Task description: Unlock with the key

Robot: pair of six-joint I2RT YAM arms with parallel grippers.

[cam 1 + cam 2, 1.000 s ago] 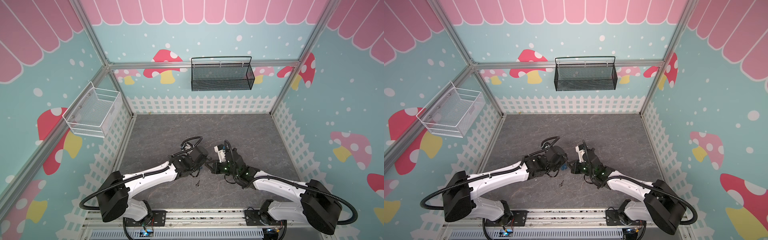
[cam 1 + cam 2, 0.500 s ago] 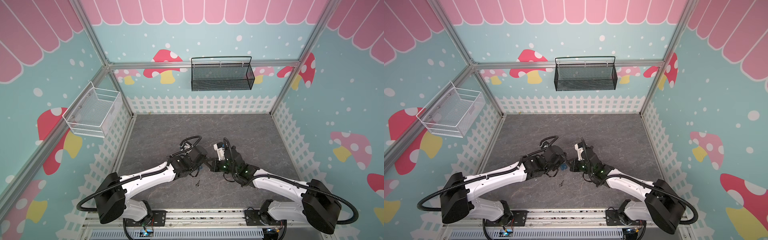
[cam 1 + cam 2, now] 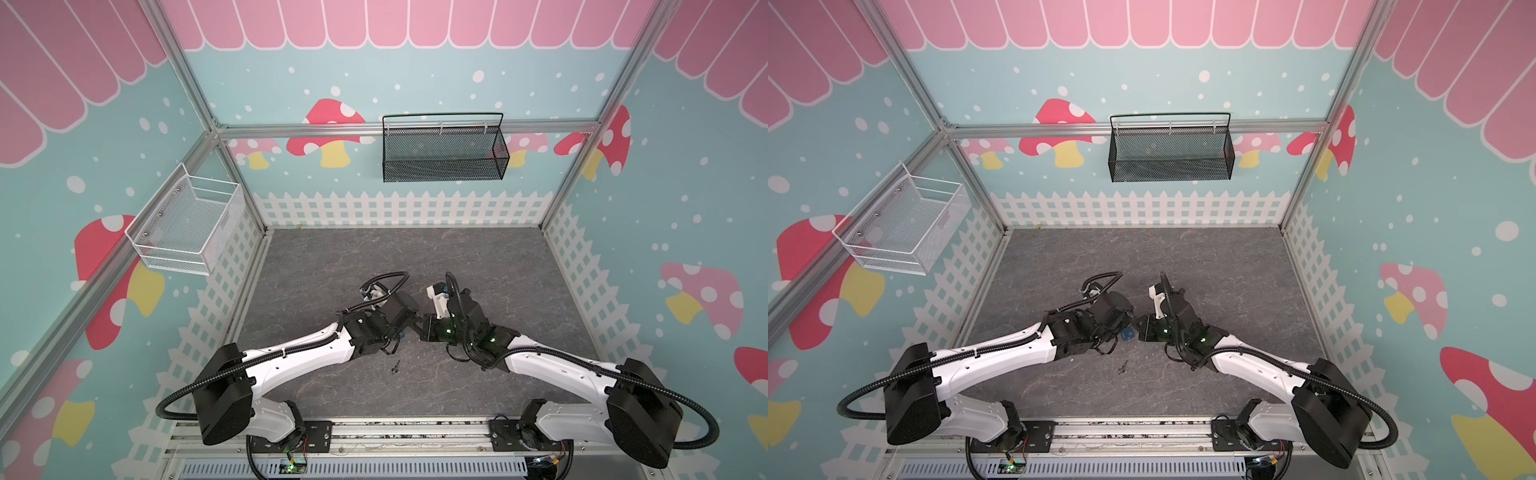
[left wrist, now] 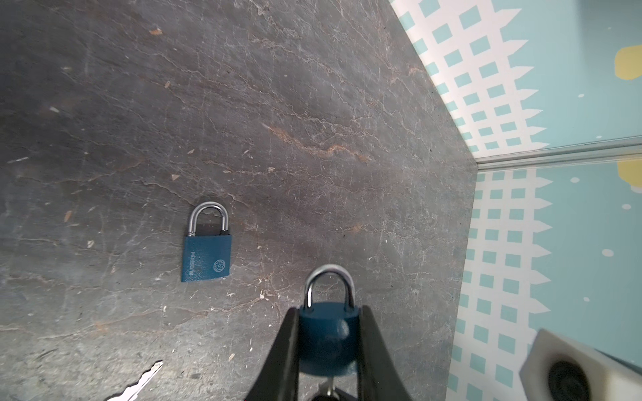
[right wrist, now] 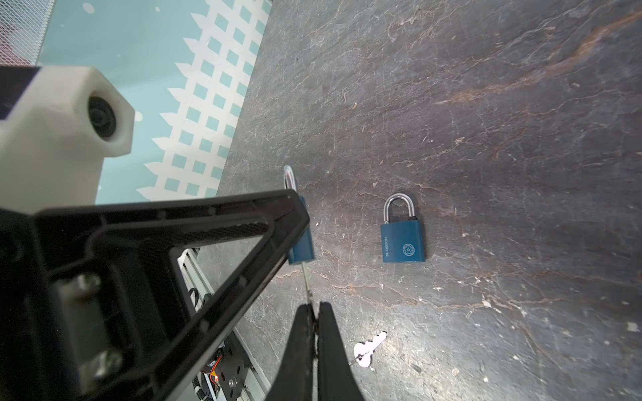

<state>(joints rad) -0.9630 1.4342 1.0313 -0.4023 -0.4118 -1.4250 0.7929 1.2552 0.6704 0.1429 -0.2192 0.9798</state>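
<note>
In the left wrist view my left gripper (image 4: 328, 312) is shut on the body of a blue padlock (image 4: 328, 333), whose silver shackle points away and sits closed. My right gripper (image 5: 314, 307) is shut on a silver key (image 5: 305, 283). The key's thin blade runs up to the underside of that padlock (image 5: 302, 243). How deep the blade sits in the keyhole does not show. In both top views the left gripper (image 3: 409, 326) and the right gripper (image 3: 424, 328) meet tip to tip low over the front middle of the grey floor.
A second blue padlock (image 4: 206, 253) (image 5: 403, 243) lies flat on the floor, shackle closed. A spare key (image 5: 369, 347) (image 3: 397, 368) (image 3: 1122, 368) lies nearer the front rail. A black mesh basket (image 3: 442, 151) hangs on the back wall and a white wire basket (image 3: 187, 226) on the left wall.
Both wrists have shifted only slightly. Each gripper keeps the same hold as before.
</note>
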